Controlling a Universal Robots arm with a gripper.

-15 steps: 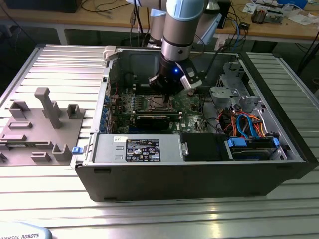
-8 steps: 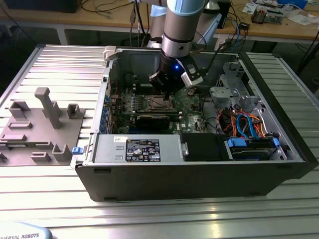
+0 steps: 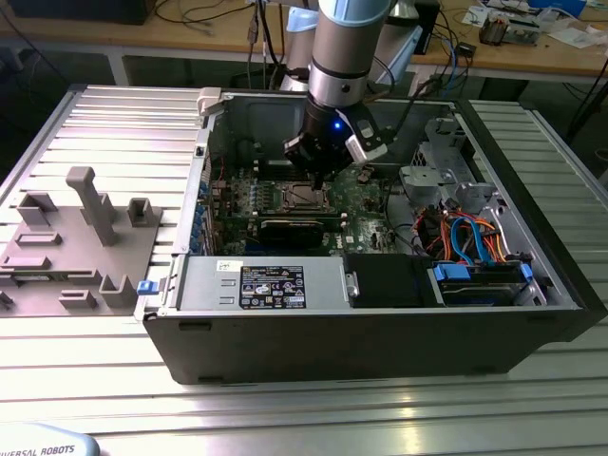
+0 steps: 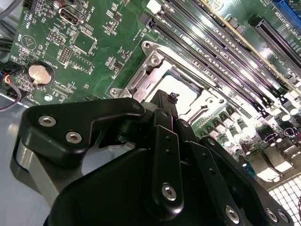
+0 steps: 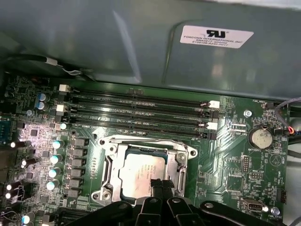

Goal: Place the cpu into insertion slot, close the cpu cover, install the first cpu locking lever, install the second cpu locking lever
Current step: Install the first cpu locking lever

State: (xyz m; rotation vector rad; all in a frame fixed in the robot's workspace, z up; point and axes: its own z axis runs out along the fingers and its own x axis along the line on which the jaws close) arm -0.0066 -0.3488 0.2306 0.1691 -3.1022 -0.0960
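The cpu (image 5: pixel 136 175) lies flat in the insertion slot on the green motherboard, its silvery top showing through the square opening of the cpu cover (image 5: pixel 146 151). The cover is a silvery frame lying down around the chip. My gripper (image 5: pixel 161 184) is shut, its black fingertips together over the near edge of the cpu, with nothing visible between them. In the second wrist view the gripper (image 4: pixel 170 100) hovers at the socket beside the cpu (image 4: pixel 188 92) and the cover (image 4: pixel 141 75). In the exterior view the gripper (image 3: pixel 316 171) hangs just above the socket (image 3: pixel 306 197) inside the open computer case.
Black memory slots (image 5: pixel 141 115) run beside the socket, and a coin battery (image 5: pixel 260 137) sits on the board. The case wall (image 5: pixel 117 42) rises behind. Drive bays with blue and orange cables (image 3: pixel 470 237) fill the exterior view's right. A grey fixture (image 3: pixel 85 237) stands at its left.
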